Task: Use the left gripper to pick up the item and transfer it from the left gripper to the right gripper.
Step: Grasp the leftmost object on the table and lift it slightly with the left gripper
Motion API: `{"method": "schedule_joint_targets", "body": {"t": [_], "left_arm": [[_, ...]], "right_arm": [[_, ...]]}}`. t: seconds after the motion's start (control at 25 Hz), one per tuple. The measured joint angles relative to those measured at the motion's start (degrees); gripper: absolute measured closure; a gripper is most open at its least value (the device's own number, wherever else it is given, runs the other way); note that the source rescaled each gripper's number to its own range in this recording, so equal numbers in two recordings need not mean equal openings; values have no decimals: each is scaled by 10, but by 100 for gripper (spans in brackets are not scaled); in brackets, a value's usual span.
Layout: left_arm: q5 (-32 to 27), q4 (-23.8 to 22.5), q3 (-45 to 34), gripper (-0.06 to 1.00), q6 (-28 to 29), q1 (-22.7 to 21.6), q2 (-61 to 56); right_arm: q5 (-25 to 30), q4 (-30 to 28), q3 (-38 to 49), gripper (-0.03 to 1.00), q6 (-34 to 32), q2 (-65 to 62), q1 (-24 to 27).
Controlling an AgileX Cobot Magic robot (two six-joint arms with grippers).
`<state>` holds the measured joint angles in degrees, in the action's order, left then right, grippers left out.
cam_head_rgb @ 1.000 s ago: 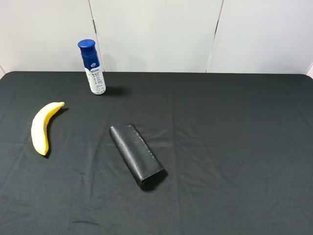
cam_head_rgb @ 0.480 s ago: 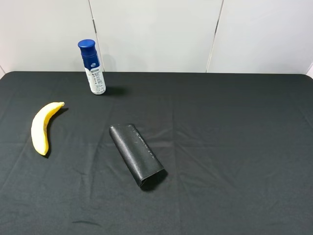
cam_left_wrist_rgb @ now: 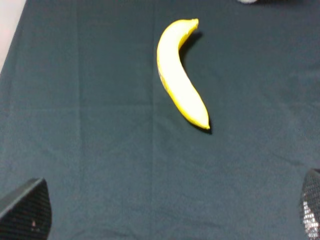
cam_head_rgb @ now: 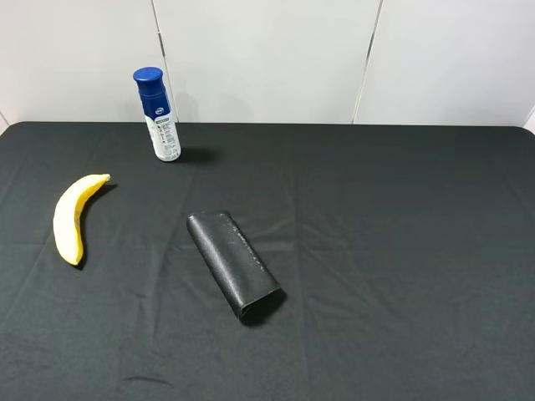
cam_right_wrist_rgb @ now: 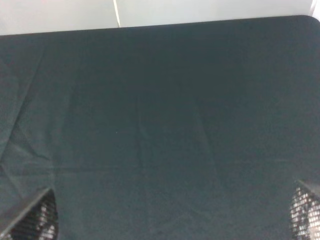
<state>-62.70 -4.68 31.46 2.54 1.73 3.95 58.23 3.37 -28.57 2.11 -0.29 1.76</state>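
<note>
The yellow banana [cam_head_rgb: 72, 216] lies flat on the black cloth at the left of the table. In the left wrist view the banana [cam_left_wrist_rgb: 178, 75] is ahead of my left gripper [cam_left_wrist_rgb: 167, 210], well apart from it. That gripper is open and empty, with only its two fingertips [cam_left_wrist_rgb: 26, 210] showing at the frame's corners. My right gripper [cam_right_wrist_rgb: 167, 215] is open and empty over bare cloth, with only its fingertips [cam_right_wrist_rgb: 32, 220] showing. Neither arm shows in the exterior high view.
A black oblong case [cam_head_rgb: 233, 264] lies near the middle of the table. A white bottle with a blue cap [cam_head_rgb: 158, 115] stands at the back left. The black cloth [cam_head_rgb: 401, 251] covers the whole table, with a white wall behind it.
</note>
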Motion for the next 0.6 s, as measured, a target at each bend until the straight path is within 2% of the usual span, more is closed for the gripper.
{"method": "schedule_joint_targets", "body": {"t": [0.32, 0.6], "left_arm": [[-7, 0, 66, -6, 19, 0, 188], [31, 17, 74, -6, 49, 0, 363]], "right_arm": [[0, 0, 0, -3, 0, 0, 0], [0, 0, 0, -3, 0, 0, 0]]}}
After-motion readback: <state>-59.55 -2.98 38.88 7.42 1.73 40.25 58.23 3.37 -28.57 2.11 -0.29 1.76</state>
